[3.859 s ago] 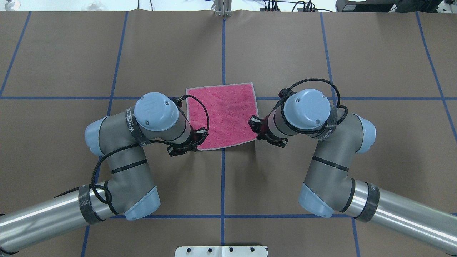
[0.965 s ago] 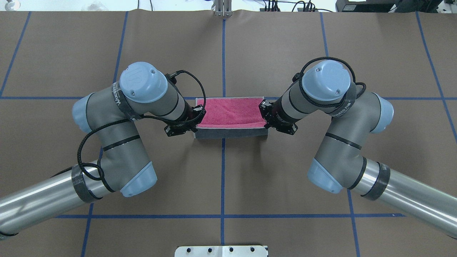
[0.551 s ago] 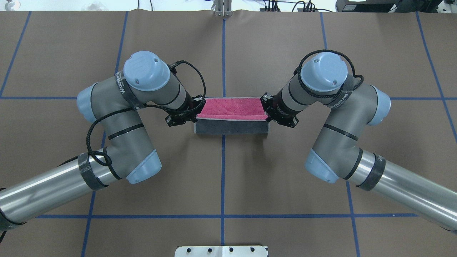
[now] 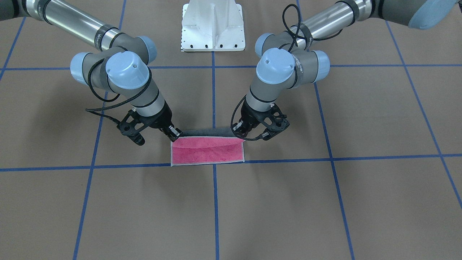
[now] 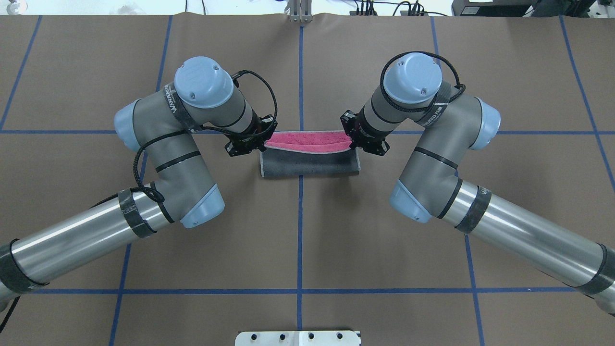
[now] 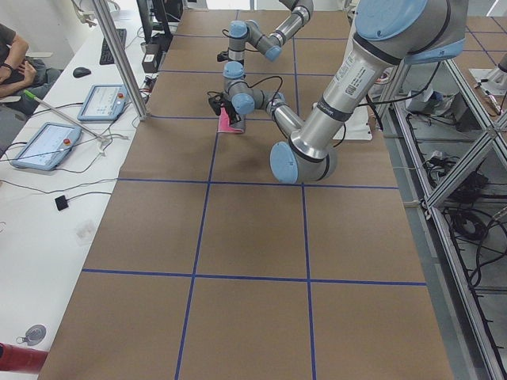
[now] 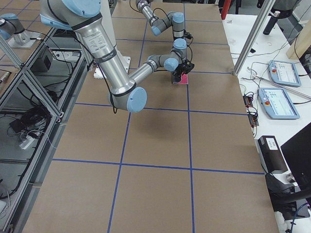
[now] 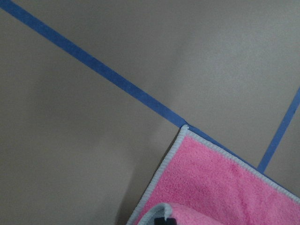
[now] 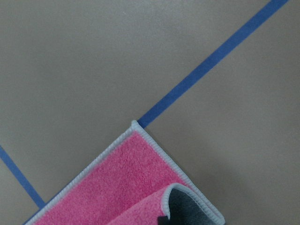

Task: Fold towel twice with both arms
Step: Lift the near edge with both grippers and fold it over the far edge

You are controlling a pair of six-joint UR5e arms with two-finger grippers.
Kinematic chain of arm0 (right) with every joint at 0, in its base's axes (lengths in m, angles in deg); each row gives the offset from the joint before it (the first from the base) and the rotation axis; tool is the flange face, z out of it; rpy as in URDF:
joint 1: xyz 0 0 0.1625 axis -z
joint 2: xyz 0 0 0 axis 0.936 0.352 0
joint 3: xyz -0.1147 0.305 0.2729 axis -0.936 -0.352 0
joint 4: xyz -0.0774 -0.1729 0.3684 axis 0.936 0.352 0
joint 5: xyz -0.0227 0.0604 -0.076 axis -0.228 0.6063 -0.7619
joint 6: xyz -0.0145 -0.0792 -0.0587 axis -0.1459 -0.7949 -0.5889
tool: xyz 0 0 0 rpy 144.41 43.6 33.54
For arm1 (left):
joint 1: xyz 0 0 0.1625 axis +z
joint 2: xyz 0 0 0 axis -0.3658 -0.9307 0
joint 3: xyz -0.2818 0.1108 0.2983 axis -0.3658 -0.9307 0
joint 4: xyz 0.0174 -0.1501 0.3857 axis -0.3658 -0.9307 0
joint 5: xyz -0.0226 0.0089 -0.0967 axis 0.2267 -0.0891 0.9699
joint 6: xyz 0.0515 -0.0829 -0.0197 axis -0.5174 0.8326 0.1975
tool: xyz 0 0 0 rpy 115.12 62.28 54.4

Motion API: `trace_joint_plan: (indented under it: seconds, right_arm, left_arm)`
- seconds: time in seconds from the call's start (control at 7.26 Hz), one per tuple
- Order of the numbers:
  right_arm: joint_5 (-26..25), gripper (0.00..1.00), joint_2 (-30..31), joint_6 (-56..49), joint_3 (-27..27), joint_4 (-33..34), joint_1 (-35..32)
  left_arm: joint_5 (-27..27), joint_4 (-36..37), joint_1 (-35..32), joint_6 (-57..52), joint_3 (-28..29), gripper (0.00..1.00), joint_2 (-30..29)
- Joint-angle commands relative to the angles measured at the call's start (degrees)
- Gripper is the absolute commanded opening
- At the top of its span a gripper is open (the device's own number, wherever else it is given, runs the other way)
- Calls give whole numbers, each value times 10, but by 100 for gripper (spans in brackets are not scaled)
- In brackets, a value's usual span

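The towel (image 5: pixel 307 141) lies mid-table, half folded. Its near half is lifted and carried over the far half, so the dark grey underside (image 5: pixel 310 164) faces up and a pink strip still shows beyond it. My left gripper (image 5: pixel 262 140) is shut on the lifted left corner. My right gripper (image 5: pixel 353 142) is shut on the lifted right corner. In the front-facing view the pink face (image 4: pixel 207 151) lies flat, with the left gripper (image 4: pixel 241 136) and right gripper (image 4: pixel 175 136) holding the raised edge. The wrist views show the towel's far corners (image 8: pixel 187 136) (image 9: pixel 138 133) flat on the table.
The white pedestal base (image 4: pixel 213 25) stands at the robot's side of the table. Blue tape lines (image 5: pixel 300 72) grid the brown table cover. A side bench holds tablets (image 6: pixel 40 146) (image 7: pixel 282 73), and a person (image 6: pixel 12 59) sits at it.
Both grippers have carried the towel's near edge up and away from the robot, toward the far edge. More dark grey underside shows and the pink strip has narrowed.
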Motion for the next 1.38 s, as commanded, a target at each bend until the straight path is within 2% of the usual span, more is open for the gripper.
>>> trace_joint_plan:
  seconds: [0.0,0.83,0.96,1.1,1.24]
  right_arm:
    - [0,0,-5,0,-36,-41,-6]
    - [0,0,-27,0,-64,-42,-17]
    - [0,39,-27,-2,-64,-42,-18]
    - [-2,99,-33,-5,-71,-42,-18]
    - [-3,100,-37,-6,-75,-42,-20]
  left_arm:
    - [0,-19,-4,-1,27,0,-10]
    - [0,-22,-10,-1,35,0,-12]
    - [0,-22,-10,-1,35,32,-12]
    - [-1,-23,-10,-3,39,66,-12]
    - [-1,-22,-11,-11,42,100,-14]
